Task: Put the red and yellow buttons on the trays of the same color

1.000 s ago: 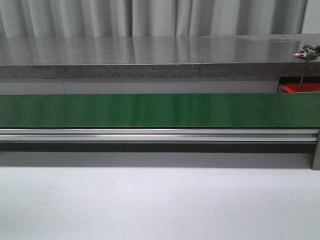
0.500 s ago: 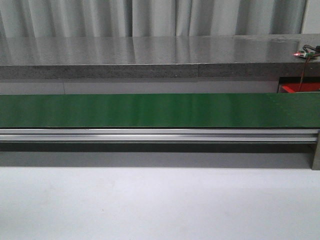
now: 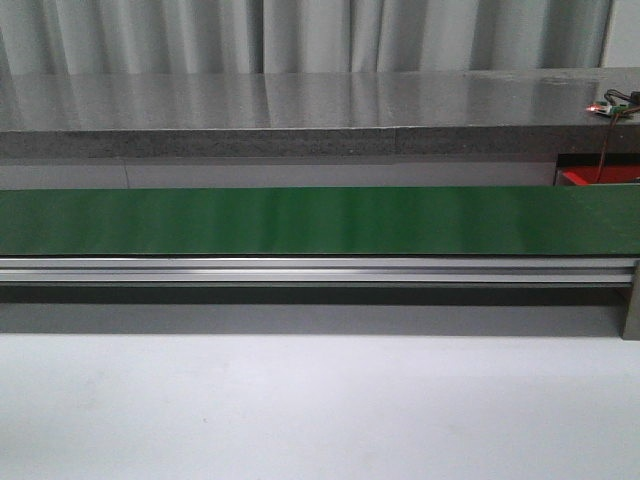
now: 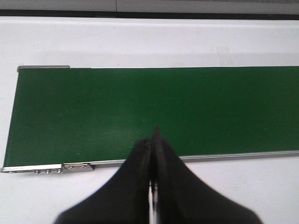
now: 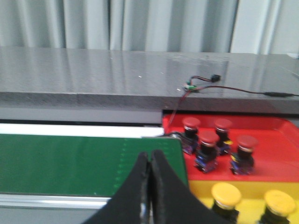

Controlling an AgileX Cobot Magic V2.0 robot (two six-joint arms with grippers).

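In the right wrist view, several red buttons [image 5: 208,139] stand on the red tray [image 5: 275,156], and two yellow buttons [image 5: 226,194] stand on the yellow tray [image 5: 247,191] beside it. My right gripper [image 5: 150,156] hangs shut and empty over the end of the green belt [image 5: 84,163], left of the trays. My left gripper [image 4: 153,137] is shut with nothing in it, above the near edge of the green belt [image 4: 154,107]. In the front view only a corner of the red tray [image 3: 595,177] shows at far right; no gripper appears there.
The green conveyor belt [image 3: 320,220] runs across the front view on an aluminium rail [image 3: 320,270]. Behind it lies a grey stone counter [image 3: 300,110] with a small wired board [image 3: 610,105] at its right end. White table [image 3: 320,410] lies in front.
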